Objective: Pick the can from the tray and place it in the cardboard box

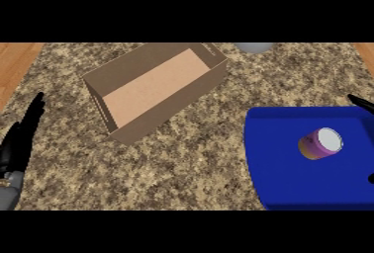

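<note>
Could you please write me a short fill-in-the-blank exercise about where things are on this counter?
1. The can rests on the ____ tray.
2. The cardboard box lies to the ____ of the tray in the head view.
3. The inside of the cardboard box holds ____.
4. The left hand shows at the view's ____ edge, touching neither box nor can.

Missing words: blue; left; nothing; left

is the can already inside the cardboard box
No, the can lies on the blue tray at the right, while the cardboard box sits apart at upper left with nothing in it.
</note>
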`<state>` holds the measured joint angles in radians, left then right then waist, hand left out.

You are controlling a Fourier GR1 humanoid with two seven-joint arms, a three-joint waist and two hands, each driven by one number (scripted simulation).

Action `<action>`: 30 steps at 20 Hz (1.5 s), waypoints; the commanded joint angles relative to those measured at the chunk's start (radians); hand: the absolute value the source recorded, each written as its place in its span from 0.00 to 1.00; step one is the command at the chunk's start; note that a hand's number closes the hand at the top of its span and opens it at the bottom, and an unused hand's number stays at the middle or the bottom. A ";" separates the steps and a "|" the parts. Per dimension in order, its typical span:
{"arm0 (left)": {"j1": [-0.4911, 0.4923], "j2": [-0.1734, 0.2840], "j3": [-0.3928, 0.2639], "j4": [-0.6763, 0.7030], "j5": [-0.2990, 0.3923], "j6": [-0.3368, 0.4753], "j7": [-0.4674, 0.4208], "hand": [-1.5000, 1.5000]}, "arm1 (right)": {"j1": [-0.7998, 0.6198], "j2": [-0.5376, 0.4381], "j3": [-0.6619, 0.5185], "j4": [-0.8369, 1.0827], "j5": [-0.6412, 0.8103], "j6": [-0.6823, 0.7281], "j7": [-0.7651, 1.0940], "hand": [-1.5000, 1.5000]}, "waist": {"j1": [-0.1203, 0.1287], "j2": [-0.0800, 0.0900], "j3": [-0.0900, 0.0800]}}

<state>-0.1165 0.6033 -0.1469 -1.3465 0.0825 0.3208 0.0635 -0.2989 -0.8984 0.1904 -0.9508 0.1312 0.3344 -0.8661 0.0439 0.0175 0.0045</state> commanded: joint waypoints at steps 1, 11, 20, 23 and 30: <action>-0.036 0.002 0.010 0.031 0.004 -0.028 0.010 0.50 | -0.109 -0.083 0.082 0.062 0.142 0.083 -0.101 0.00 | 0.001 -0.003 -0.003; -0.013 -0.008 0.050 0.070 -0.011 -0.058 -0.023 0.50 | -0.284 0.020 0.267 0.213 0.395 0.080 -0.068 0.00 | -0.019 -0.012 -0.004; -0.056 -0.040 0.092 0.063 -0.066 -0.059 0.041 0.50 | -0.391 0.147 0.271 0.405 0.555 -0.012 -0.066 0.00 | -0.030 -0.013 -0.004; 0.007 -0.106 0.083 0.043 -0.107 -0.016 -0.006 0.50 | -0.362 0.179 0.246 0.363 0.568 -0.028 -0.051 0.00 | -0.037 -0.017 -0.004; 0.003 -0.114 0.105 0.054 -0.132 -0.055 -0.003 0.50 | -0.406 0.203 0.216 0.376 0.584 0.041 -0.071 0.00 | -0.035 -0.016 -0.004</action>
<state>-0.1182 0.5079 -0.0505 -1.3042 -0.0318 0.2718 0.0693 -0.6733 -0.7079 0.4267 -0.5865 0.7050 0.2927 -0.8775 0.0086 0.0016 0.0003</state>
